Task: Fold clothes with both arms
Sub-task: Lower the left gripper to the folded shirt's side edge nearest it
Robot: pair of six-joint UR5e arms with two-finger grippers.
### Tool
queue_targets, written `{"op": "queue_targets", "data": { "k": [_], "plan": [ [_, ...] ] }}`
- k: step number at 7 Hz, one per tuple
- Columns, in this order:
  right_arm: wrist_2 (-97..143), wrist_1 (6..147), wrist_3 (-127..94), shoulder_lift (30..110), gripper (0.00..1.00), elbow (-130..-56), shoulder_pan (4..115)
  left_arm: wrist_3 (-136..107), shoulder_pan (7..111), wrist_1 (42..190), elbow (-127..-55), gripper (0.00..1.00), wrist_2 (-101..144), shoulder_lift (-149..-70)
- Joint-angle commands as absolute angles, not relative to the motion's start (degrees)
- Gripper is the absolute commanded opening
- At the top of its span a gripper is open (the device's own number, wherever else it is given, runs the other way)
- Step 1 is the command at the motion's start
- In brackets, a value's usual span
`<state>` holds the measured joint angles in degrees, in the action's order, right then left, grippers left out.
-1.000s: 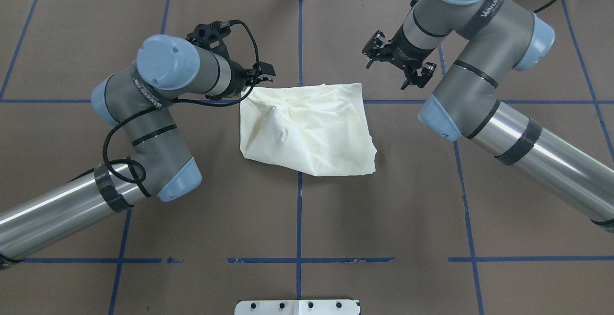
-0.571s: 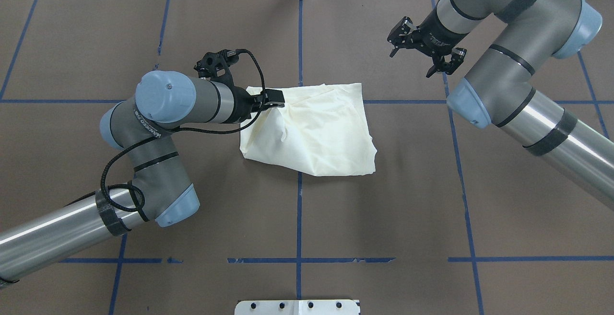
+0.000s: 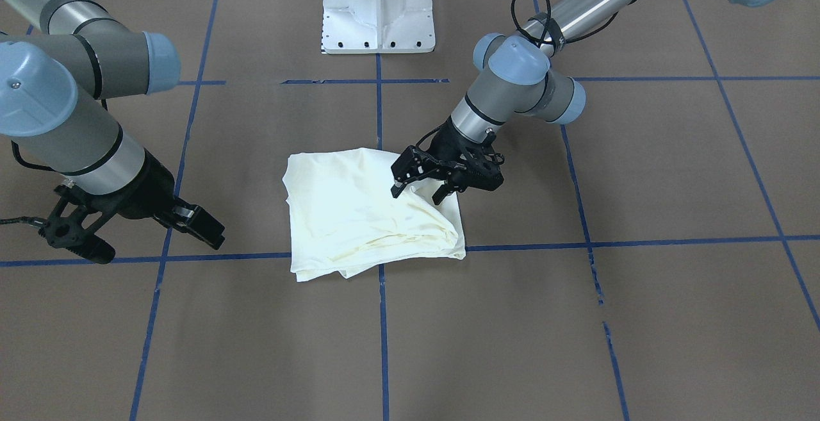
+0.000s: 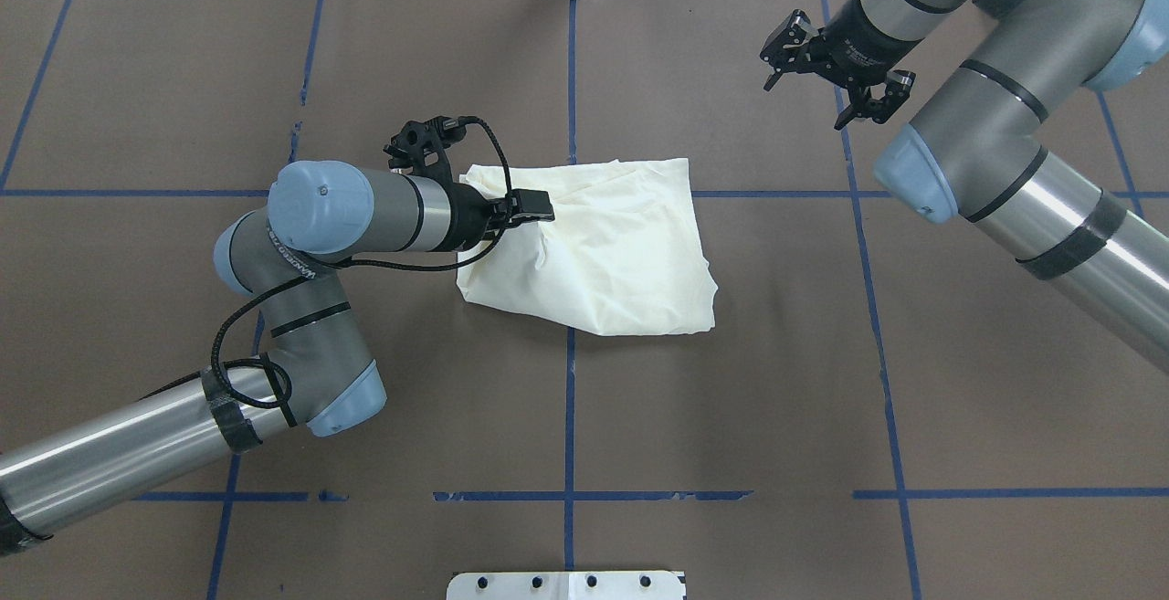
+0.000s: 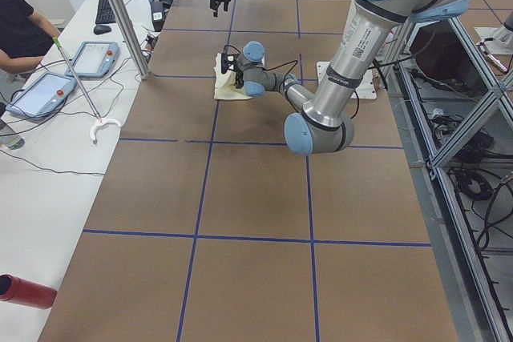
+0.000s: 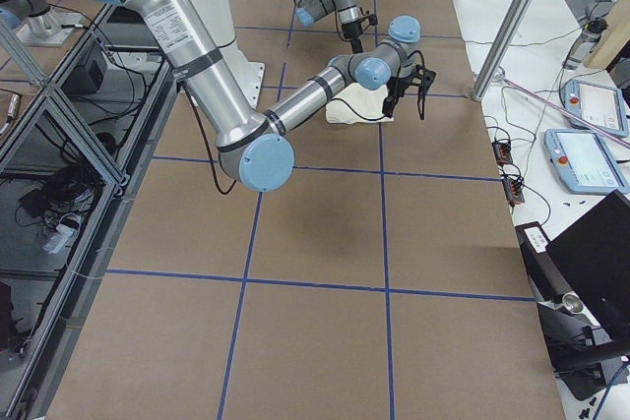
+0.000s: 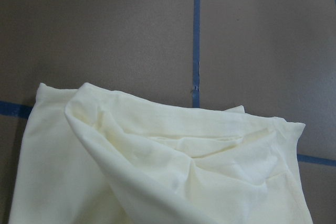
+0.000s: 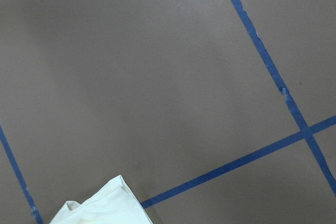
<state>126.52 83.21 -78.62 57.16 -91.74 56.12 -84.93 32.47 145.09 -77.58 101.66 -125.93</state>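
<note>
L arm (image 4: 365,216) jaws over shirt (image 4: 603,253) edge; R arm (image 4: 968,116) well apart.

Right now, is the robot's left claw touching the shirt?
Not touching. In the front-facing view the left gripper has its black fingers open above the cream shirt.

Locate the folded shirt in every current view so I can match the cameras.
Front-facing: shirt centre, just above a blue tape line.
Overhead: centre, right of the left gripper.
Exterior left: small, upper middle.
Exterior right: upper middle.
Left wrist: fills the bottom.
Right wrist: corner at the bottom left.
Shared landmark: the blue tape line under the shirt.
</note>
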Motion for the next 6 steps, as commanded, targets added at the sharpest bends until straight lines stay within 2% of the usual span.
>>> {"op": "queue_targets", "data": {
  "k": [1, 6],
  "plan": [
    [127.1, 84.5, -78.4, 57.1, 1.0, -92.5, 56.8, -84.9, 32.4, 149.0, -74.8, 1.0, 103.1, -127.3],
    [127.0, 84.5, -78.2, 57.1, 1.0, -92.5, 57.1, -79.5, 32.5, 151.1, -76.2, 1.0, 116.7, -125.3]
  ]
}}
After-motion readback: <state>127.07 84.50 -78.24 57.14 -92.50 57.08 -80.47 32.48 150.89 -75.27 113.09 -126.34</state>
